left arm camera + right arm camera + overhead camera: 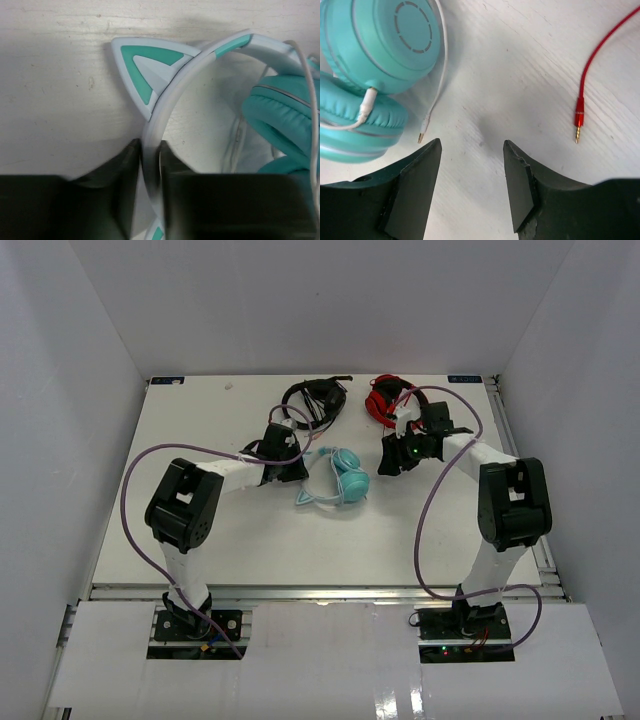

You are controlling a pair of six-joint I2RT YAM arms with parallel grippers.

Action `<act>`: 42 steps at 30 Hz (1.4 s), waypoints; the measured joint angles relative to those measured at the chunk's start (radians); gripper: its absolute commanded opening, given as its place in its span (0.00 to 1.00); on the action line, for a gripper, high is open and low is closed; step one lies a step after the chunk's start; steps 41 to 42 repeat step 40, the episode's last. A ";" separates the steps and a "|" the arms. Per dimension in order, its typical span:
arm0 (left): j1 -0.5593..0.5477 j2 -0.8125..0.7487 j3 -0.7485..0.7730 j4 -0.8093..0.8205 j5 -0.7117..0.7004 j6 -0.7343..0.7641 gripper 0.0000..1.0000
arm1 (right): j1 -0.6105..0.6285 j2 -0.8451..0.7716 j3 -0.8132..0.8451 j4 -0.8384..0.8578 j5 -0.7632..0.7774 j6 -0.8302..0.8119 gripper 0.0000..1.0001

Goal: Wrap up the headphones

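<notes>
So the teal over-ear headphones, plastic with a whitish cat-ear headband, are lying flat around the middle of the white tabletop, a bit toward the far side. The left tool is pinching that headband. Both dark fingers are pressed against the thin band from either side, just below one of the pointy teal-and-white cat ears. The padded teal ear cups sit to the right of that grip, with the thin white cable running past them.

The right tool is spread wide with nothing in it, and it hovers over bare tabletop just right of the headphones. The cable's small metal plug lies loose on the surface near that tool's left finger. I can't tell if they touch. Further right there's a red cable ending in a red jack. Along the far edge sit a black headphone set and a red headphone set, side by side and apart from the teal pair.
</notes>
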 measured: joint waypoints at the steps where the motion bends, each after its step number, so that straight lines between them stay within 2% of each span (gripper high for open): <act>1: 0.000 0.000 0.001 -0.003 0.004 -0.007 0.51 | -0.005 -0.020 -0.012 -0.003 0.004 0.000 0.60; 6: 0.000 -0.013 0.013 -0.020 0.022 -0.023 0.78 | -0.015 -0.119 -0.049 -0.025 0.017 -0.003 0.64; 13: -0.001 -0.096 0.008 -0.067 0.045 -0.017 0.98 | -0.047 -0.311 -0.093 -0.057 0.024 -0.036 0.70; 16: -0.001 -0.191 -0.018 -0.075 0.067 0.003 0.98 | -0.066 -0.416 -0.126 -0.068 0.021 -0.066 0.83; 17: -0.001 -0.232 -0.032 -0.076 0.074 0.014 0.98 | -0.071 -0.457 -0.143 -0.071 0.019 -0.078 0.97; 19: -0.001 -0.336 -0.065 -0.080 0.087 0.036 0.98 | -0.080 -0.539 -0.178 -0.077 0.018 -0.100 0.90; 26: -0.001 -0.757 -0.234 -0.066 0.140 0.162 0.98 | -0.085 -0.732 -0.250 -0.082 0.063 -0.070 0.90; 31: -0.001 -1.153 -0.434 -0.082 0.159 0.279 0.98 | -0.088 -0.864 -0.341 -0.078 0.176 -0.008 0.90; 35: -0.001 -1.436 -0.524 -0.112 0.162 0.329 0.98 | -0.090 -0.988 -0.400 -0.073 0.277 0.031 0.90; 38: -0.001 -1.509 -0.552 -0.119 0.160 0.344 0.98 | -0.101 -1.048 -0.436 -0.056 0.338 0.050 0.90; 42: -0.001 -1.522 -0.565 -0.143 0.152 0.350 0.98 | -0.119 -1.076 -0.461 -0.051 0.354 0.058 0.90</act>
